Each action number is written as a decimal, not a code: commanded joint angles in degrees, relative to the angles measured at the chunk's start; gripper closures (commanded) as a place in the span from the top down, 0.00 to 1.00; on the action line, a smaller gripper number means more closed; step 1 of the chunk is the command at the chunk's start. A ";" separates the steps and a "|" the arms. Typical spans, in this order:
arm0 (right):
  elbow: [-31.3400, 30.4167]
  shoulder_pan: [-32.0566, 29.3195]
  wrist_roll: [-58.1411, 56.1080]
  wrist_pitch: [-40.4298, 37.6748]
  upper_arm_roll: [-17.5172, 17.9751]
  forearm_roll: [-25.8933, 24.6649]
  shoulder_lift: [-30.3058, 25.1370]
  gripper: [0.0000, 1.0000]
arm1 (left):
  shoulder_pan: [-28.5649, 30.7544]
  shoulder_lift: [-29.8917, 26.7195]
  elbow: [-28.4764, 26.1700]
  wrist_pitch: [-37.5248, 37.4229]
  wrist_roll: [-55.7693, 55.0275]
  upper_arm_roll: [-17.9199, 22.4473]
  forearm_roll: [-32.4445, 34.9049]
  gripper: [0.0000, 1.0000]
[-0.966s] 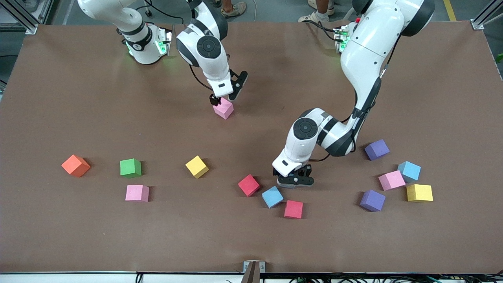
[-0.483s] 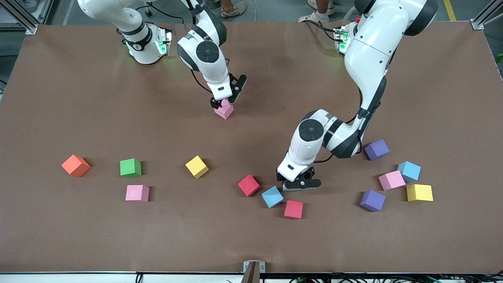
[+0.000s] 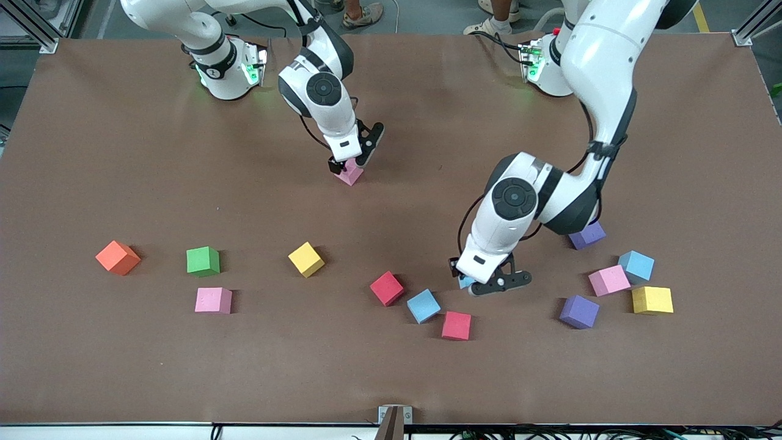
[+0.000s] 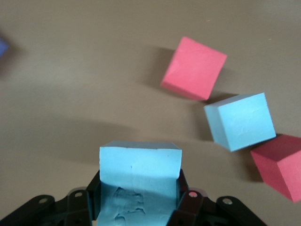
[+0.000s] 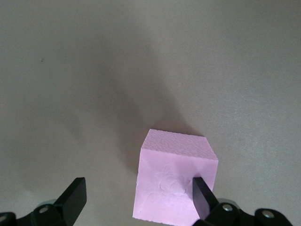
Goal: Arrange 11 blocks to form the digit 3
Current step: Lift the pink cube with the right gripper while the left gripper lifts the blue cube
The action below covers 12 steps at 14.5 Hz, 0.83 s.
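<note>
While barely glimpsed from the front, a light blue block (image 4: 140,162) is shown clamped in the left gripper (image 3: 482,282) mid-table; the right gripper (image 3: 347,161) is spread, one finger against a pink block (image 5: 175,181).

Most blocks (image 3: 423,305) lie nearer the camera, scattered.

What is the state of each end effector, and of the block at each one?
Left end effector: shut on a light blue block, above the table.
Light blue block: held between the fingers.
Right end effector: open, fingers either side of the pink block.
Pink block: resting on the table, not gripped.
</note>
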 commanded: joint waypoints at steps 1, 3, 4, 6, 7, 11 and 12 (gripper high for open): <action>-0.66 -0.77 -0.90 -0.26 0.60 0.24 -0.74 1.00 | 0.70 -3.63 -1.26 -7.03 -6.23 -0.27 -2.57 0.15; -0.66 -0.60 -0.81 -1.31 0.51 0.15 -2.23 1.00 | 0.61 -4.16 -1.17 -9.51 -19.30 -0.27 -3.72 0.13; -0.66 -0.69 -0.89 -2.80 0.51 -0.02 -3.55 1.00 | 0.61 -4.16 -1.17 -10.13 -25.10 -0.27 -3.72 0.12; -0.57 -1.03 -0.90 -4.04 0.51 -2.47 -4.96 1.00 | 0.26 -4.16 -1.08 -12.32 -35.13 -0.27 -3.81 0.10; -0.48 -1.30 -0.72 -3.52 0.51 -3.01 -4.88 1.00 | 0.09 -4.07 -1.08 -12.76 -41.53 -0.27 -3.81 0.10; -0.57 -1.30 -0.72 -2.99 0.51 -3.62 -3.74 1.00 | 0.00 -4.16 -0.91 -17.31 -57.22 -0.19 -3.81 0.10; -0.57 -1.30 -0.63 -2.99 0.51 -4.50 -3.13 1.00 | 0.08 -4.16 -1.08 -18.82 -59.33 -0.19 -3.20 0.10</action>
